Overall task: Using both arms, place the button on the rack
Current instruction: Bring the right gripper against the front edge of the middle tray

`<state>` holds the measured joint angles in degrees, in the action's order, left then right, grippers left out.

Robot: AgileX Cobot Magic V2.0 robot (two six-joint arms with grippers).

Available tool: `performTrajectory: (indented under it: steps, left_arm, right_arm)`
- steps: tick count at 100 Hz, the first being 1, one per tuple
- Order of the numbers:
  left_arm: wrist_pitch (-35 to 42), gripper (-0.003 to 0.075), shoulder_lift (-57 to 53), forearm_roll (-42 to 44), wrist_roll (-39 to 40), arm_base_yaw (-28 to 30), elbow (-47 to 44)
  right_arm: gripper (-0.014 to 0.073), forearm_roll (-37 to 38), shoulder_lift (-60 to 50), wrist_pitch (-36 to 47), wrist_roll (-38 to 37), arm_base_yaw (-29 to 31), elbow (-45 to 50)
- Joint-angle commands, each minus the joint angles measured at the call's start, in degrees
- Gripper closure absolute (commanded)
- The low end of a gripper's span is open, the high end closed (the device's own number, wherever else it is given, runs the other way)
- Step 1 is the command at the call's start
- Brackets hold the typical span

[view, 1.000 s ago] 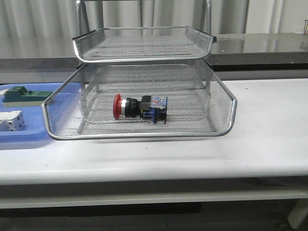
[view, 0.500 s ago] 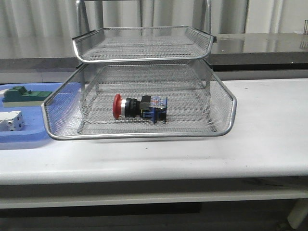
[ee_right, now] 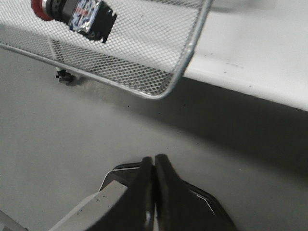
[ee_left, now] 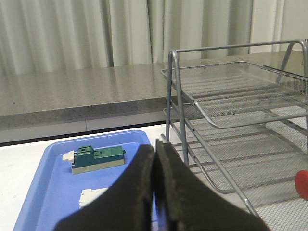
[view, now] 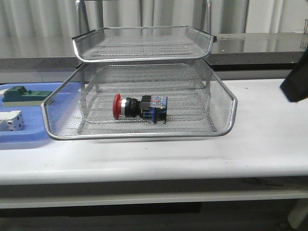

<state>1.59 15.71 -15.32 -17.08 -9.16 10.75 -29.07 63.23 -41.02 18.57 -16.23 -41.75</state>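
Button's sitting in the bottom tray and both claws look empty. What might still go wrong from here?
1. The right arm is in view beside the rack; a swing inward might knock its rim.
2. The button lies on its side on the mesh, so a jolt may roll it.

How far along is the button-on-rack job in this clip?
Placement looks done: the button lies on its side in the lowest tray of the rack, with nothing touching it. Nothing is in hand: the left claw and the right claw are both shut and empty, away from the button. A dark piece of the right arm shows at the front view's right edge. Little seems left beyond parking the arms.
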Motion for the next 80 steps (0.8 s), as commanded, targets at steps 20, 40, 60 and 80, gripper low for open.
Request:
performTrajectory:
  steps: [20, 40, 60, 80]
  left_arm:
    - [4.5, 0.0741, 0.5, -0.5, 0.4, 0.2, 1.6]
    - [4.5, 0.0741, 0.5, -0.5, 0.4, 0.2, 1.6]
    - [4.5, 0.0741, 0.5, -0.5, 0.4, 0.2, 1.6]
    - [4.5, 0.0741, 0.5, -0.5, 0.4, 0.2, 1.6]
  right_arm:
    - [0.0659, -2.2, 8.7, 10.2, 1.3, -12.2, -1.8]
    - [0.0659, -1.8, 15.3, 13.2, 1.3, -18.5, -3.9]
    - [0.0659, 0.7, 21.7, 14.2, 1.4, -22.8, -8.2]
    - [0.0659, 3.8, 26.6, 14.4, 1.4, -25.3, -11.7]
